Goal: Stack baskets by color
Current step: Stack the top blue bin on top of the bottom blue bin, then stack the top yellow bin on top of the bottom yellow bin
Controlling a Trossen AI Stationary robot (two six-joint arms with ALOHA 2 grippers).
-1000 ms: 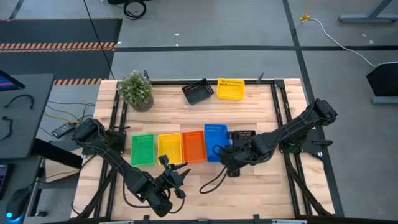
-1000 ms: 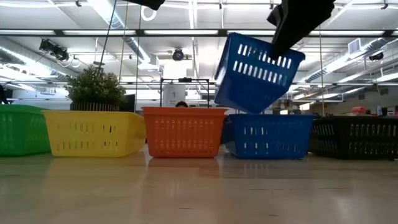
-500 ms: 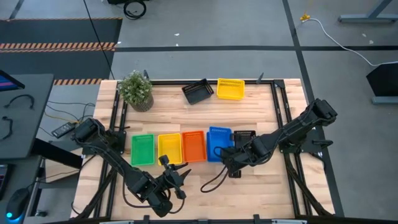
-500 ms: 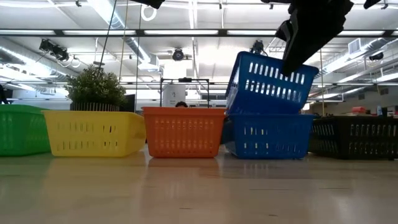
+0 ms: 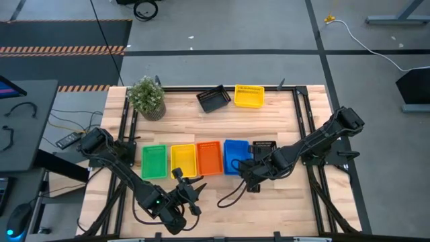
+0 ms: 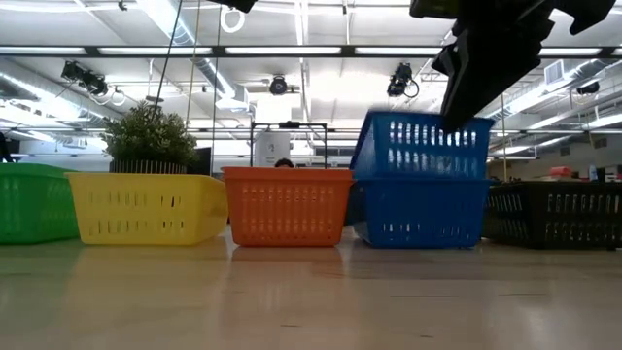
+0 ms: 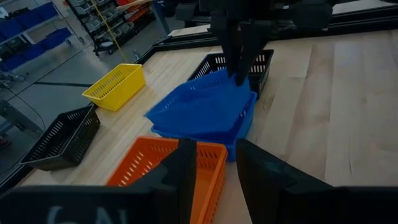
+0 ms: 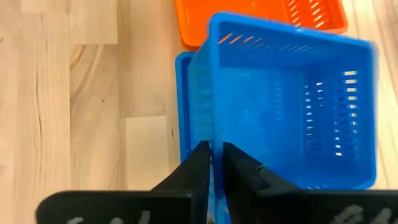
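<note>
Near the table's front, a green basket (image 5: 154, 162), a yellow one (image 5: 183, 160), an orange one (image 5: 209, 157) and a blue pair (image 5: 236, 154) stand in a row. A black basket (image 5: 263, 146) stands right of them. The upper blue basket (image 6: 421, 146) is held on top of the lower blue basket (image 6: 423, 209). My right gripper (image 8: 216, 148) is shut on the upper one at its near end. My left gripper (image 7: 214, 149) hangs open near the front edge (image 5: 190, 190), holding nothing. My right gripper pinches the upper blue basket's near short wall (image 8: 205, 118), toward its right corner. One finger is inside the basket and one outside. The fingers slant down from above and from the table's right. The basket sits a little tilted, not yet nested in the lower blue basket.
At the far edge lie a second black basket (image 5: 213, 99) and a second yellow basket (image 5: 248, 96), with a potted plant (image 5: 146, 97) at the far left. A dark cable (image 5: 232, 195) loops on the wood near the front. Bare wood lies mid-table and at the near right.
My right gripper has sunk a little with the upper blue basket. The basket hung tilted and clear above the lower blue one, then set one edge on it. It now lies nearer level, not yet nested inside.
</note>
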